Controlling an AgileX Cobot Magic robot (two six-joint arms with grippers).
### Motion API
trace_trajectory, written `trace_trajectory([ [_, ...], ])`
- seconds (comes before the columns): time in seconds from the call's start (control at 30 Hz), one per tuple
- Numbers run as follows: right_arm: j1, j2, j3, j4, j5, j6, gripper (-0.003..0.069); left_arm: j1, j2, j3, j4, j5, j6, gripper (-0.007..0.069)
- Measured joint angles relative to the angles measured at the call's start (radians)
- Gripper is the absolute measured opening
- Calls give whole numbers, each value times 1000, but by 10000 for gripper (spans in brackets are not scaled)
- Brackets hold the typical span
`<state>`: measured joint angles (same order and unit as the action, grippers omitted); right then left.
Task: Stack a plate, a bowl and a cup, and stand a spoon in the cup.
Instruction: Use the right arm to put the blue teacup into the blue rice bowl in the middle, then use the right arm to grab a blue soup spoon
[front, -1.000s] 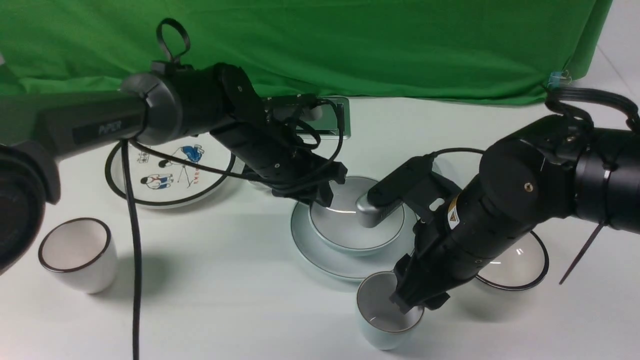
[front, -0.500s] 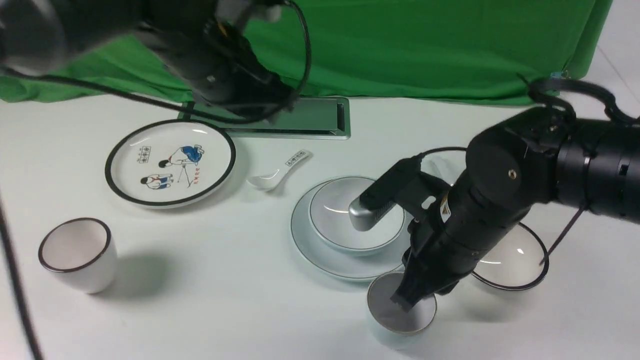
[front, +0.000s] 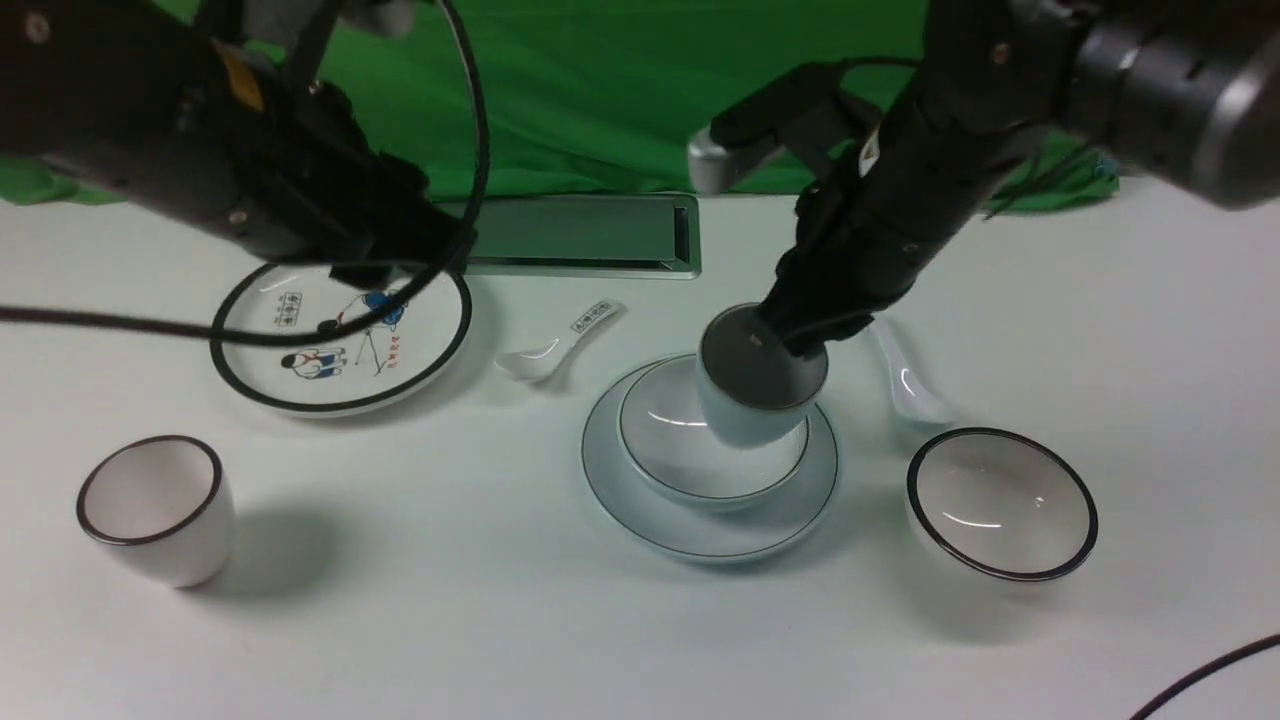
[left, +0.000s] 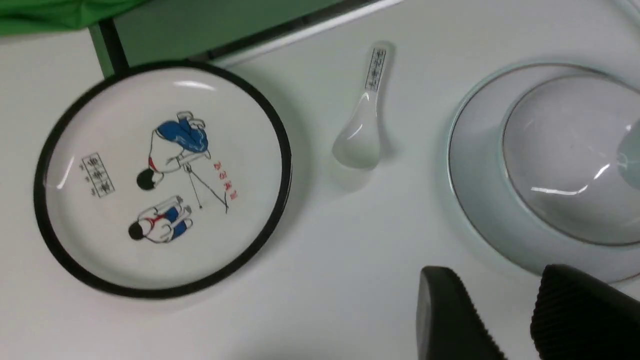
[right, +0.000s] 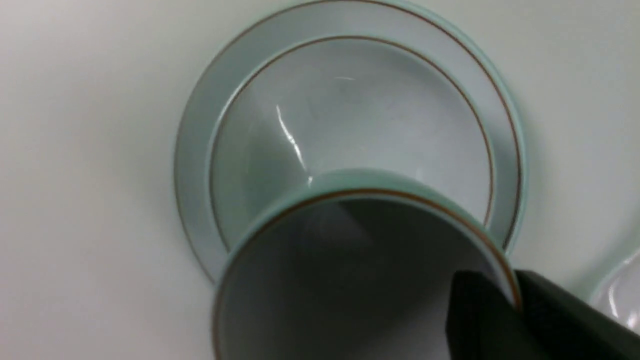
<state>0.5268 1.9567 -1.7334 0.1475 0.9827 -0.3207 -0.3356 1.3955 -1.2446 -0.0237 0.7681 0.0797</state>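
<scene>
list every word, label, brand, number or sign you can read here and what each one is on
Red characters, too small to read for sure: on the cartoon plate.
Boxed black characters, too small to read: also on the cartoon plate.
Boxed black characters, too small to read: on the handle of the spoon beside it.
No other text can be made out, so nothing can be quoted.
</scene>
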Motion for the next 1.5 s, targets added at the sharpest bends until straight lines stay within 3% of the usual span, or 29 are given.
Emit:
trace_trajectory([
  [0.23, 0, 131, -76, 3, -1, 17, 71, 0, 0, 107, 0, -5, -4, 209],
  [0.33, 0, 133, -90, 1, 12, 24, 124, 0, 0, 118, 0, -21, -4, 209],
  [0.37, -1, 133, -99, 1, 22, 29, 162, 0, 0, 119, 0, -26, -4, 209],
  [0.43, -10, 133, -136, 1, 60, 35, 306, 0, 0, 122, 0, -36, -4, 211],
  [0.5, -18, 131, -162, 0, 76, 35, 377, 0, 0, 123, 0, -41, -4, 212],
  [0.53, -36, 124, -199, -3, 97, 36, 487, 0, 0, 123, 0, -43, -4, 212],
  [0.63, -85, 112, -235, -10, 98, 36, 581, 0, -1, 123, 0, -46, -4, 213],
  [0.7, -129, 109, -243, -13, 72, 40, 591, 0, -1, 123, 0, -51, -4, 216],
  [0.97, -260, 233, -243, -29, -38, 76, 525, 0, -1, 124, 0, -65, -5, 221],
  [1.3, -259, 376, -243, -27, -170, 120, 493, 0, -1, 124, 0, -93, -5, 225],
  [1.43, -259, 381, -246, -27, -151, 117, 262, 0, -1, 124, 0, -93, -5, 227],
  [1.47, -259, 381, -249, -27, -148, 117, 249, 0, -1, 124, 0, -93, -5, 227],
  [1.5, -259, 381, -262, -27, -125, 112, 165, 0, -1, 124, 0, -93, -5, 230],
])
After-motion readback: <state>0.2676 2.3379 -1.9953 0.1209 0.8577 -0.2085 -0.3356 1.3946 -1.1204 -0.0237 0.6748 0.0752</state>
